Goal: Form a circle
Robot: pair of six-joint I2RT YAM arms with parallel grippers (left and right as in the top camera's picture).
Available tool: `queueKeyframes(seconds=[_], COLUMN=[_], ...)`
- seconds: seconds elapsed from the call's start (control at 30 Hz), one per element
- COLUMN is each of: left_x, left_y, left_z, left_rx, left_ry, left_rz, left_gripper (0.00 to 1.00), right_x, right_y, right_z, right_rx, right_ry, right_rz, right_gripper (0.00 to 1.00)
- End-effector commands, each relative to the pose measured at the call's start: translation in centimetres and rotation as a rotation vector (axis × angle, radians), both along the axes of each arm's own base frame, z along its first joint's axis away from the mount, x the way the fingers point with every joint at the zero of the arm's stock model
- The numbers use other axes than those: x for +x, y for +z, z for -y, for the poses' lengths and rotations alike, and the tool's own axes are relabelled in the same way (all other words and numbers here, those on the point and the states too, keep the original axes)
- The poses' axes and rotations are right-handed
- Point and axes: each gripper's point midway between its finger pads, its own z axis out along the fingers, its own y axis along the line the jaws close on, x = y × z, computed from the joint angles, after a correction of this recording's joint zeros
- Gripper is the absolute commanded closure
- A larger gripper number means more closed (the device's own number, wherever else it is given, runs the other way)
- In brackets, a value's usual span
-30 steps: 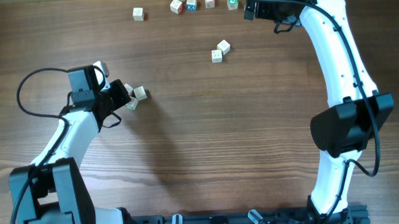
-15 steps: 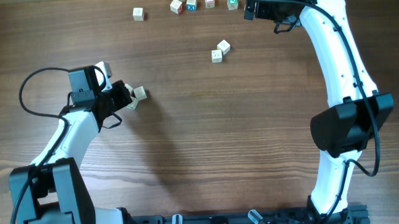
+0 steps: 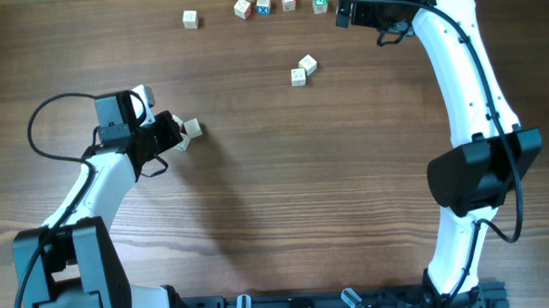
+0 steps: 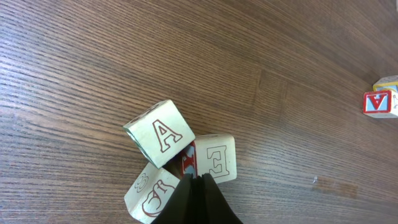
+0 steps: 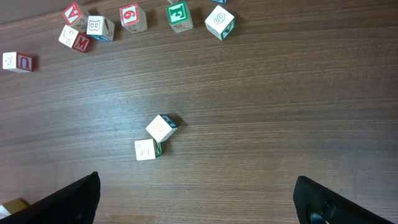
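Observation:
What there is of the circle is a tight group of three pale wooden cubes (image 3: 192, 130) at the table's left. In the left wrist view they are an A cube (image 4: 160, 134), an E cube (image 4: 217, 158) and a third printed cube (image 4: 148, 196), all touching. My left gripper (image 4: 196, 182) is shut, holding nothing, and its tips hover just above the E cube and the third cube. My right gripper (image 5: 199, 199) stands wide open and empty at the far right, above bare wood near a pair of cubes (image 5: 155, 138).
A loose row of lettered cubes (image 3: 263, 4) lies along the far edge, with a lone cube (image 3: 190, 19) to its left. The pair of cubes (image 3: 302, 70) sits right of centre. A red A cube (image 4: 378, 102) shows at the left wrist view's right edge.

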Motion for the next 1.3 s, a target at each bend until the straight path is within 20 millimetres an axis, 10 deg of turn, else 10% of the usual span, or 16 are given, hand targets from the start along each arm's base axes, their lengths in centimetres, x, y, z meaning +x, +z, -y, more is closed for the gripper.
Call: queueKeyframes(seconds=[0.0, 1.27], left_x=[-0.2, 0.6], left_y=[-0.7, -2.0], left_z=[-0.2, 1.3], left_rx=[0.028, 0.083], left_ry=[-0.011, -0.061], left_rz=[-0.012, -0.001], left_gripper=[0.96, 0.96], right_x=[-0.1, -0.1], right_y=[2.1, 2.1], right_z=[0.3, 0.3], right_rx=[-0.004, -0.004], right_ry=[-0.008, -0.009], right_rz=[0.049, 0.049], right_gripper=[0.00, 0.00])
